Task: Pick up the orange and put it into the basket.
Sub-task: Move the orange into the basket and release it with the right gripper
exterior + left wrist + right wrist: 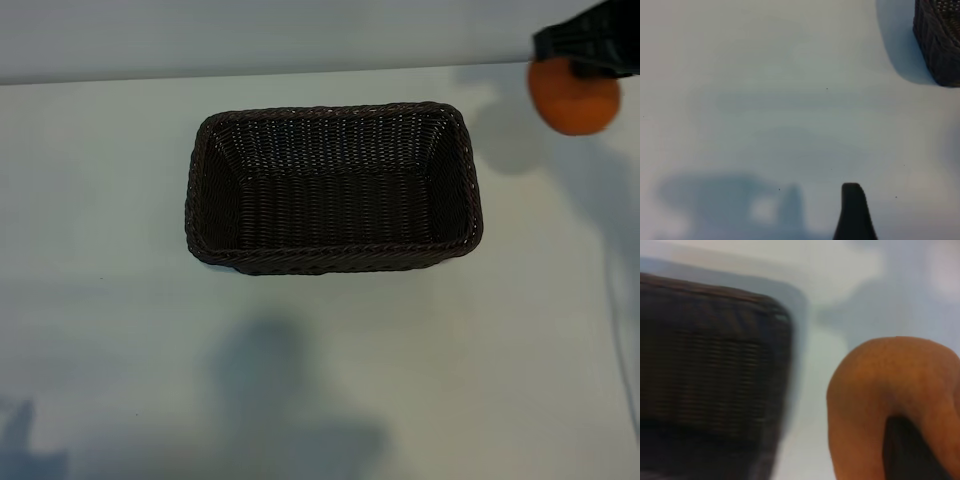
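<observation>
Orange (574, 100): held in the right gripper (590, 72) at the far right edge of the exterior view, off the table (320, 380) and well apart from the basket (210, 190), up beyond its right end.
Orange, look: small, round, bright orange with a finely pebbled skin; in the right wrist view it fills the near corner, with a dark finger (905, 450) pressed against its upper side.
Right fingers: closed narrow on the fruit; only the dark tip of the arm shows in the exterior view, just over the top of the orange.
Basket: dark brown woven wicker, rectangular with rounded corners and a braided rim, sitting upright on the table near the middle; nothing lies inside it.
Step in hand: the pick appears done, judging by the fruit hanging clear of the table; the carry toward the basket is the step now under way.
Next move: it calls for bringing the orange sideways over the rim, centring it above the open floor, lowering somewhat, then letting the fingers part.
Risk: a round fruit may roll or bounce if dropped from high up.
Left gripper (854, 212): parked over bare table, fingers wide and holding nothing; one dark finger and a basket corner show in its wrist view.
</observation>
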